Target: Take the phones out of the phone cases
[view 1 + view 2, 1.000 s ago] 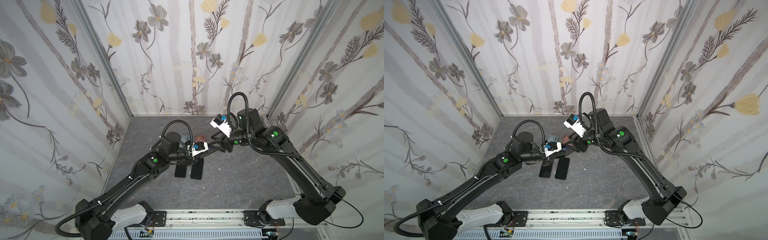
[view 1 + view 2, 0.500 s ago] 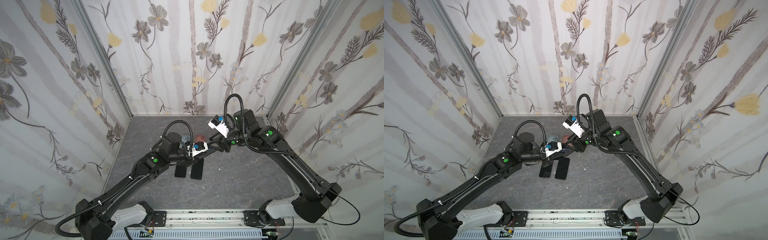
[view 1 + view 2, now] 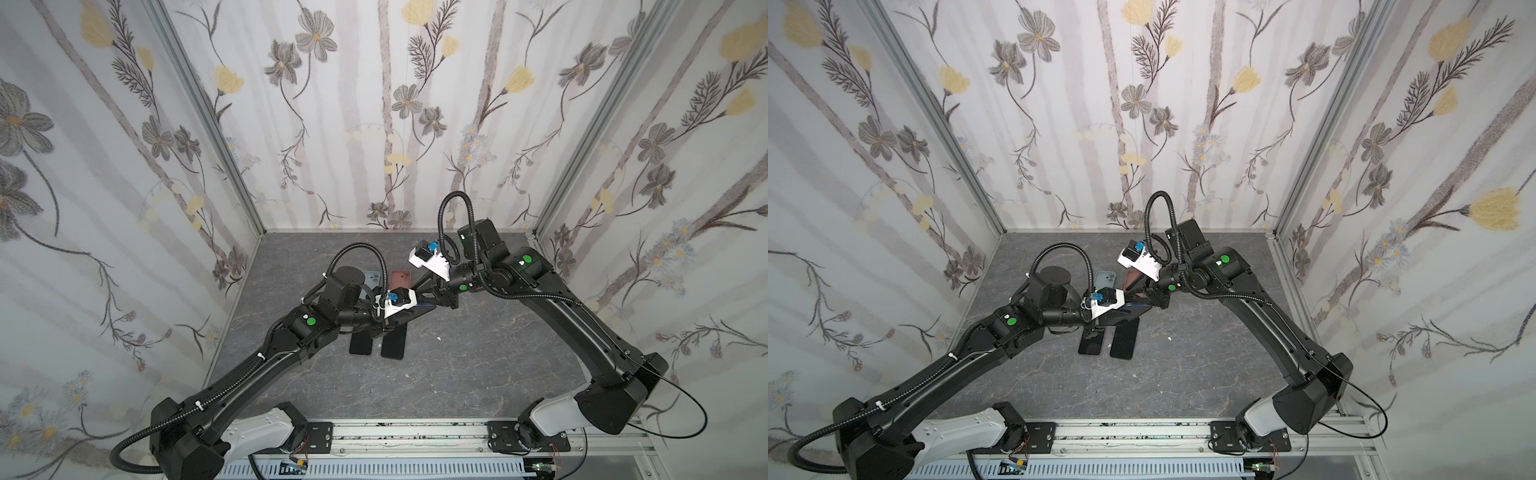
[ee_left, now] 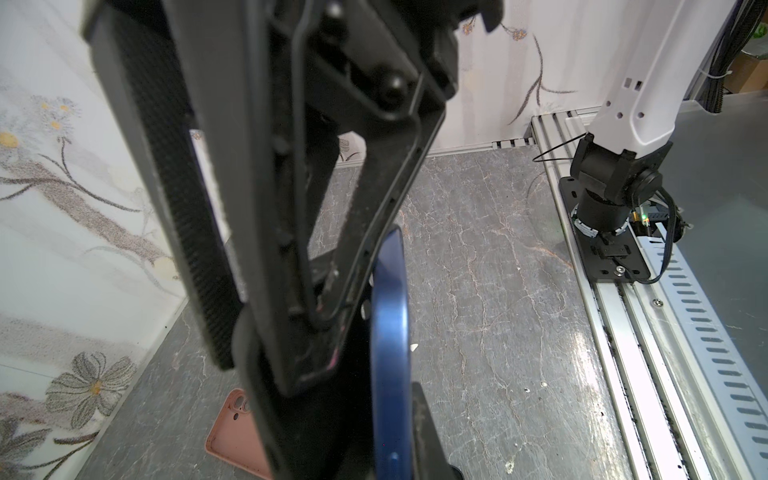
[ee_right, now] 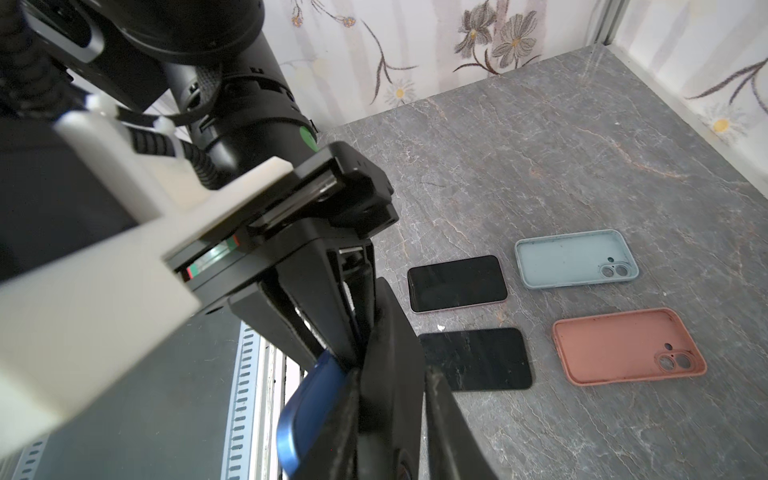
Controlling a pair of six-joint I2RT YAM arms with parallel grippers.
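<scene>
Mid-frame: bare phone (image 3: 1091,345) beside second bare phone (image 3: 1123,341); pale-blue case (image 3: 1104,279), terracotta case (image 3: 1133,278) just above; marbled surface (image 3: 1204,374), floral walls (image 3: 1142,124).

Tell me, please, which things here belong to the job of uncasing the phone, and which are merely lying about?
In the job:
- blue-cased phone, held off the table
- left end effector, shut on it
- right end effector, at its other end

Lying about:
- pale-rimmed bare phone
- dark bare phone
- empty grey-blue case
- empty terracotta case
</scene>
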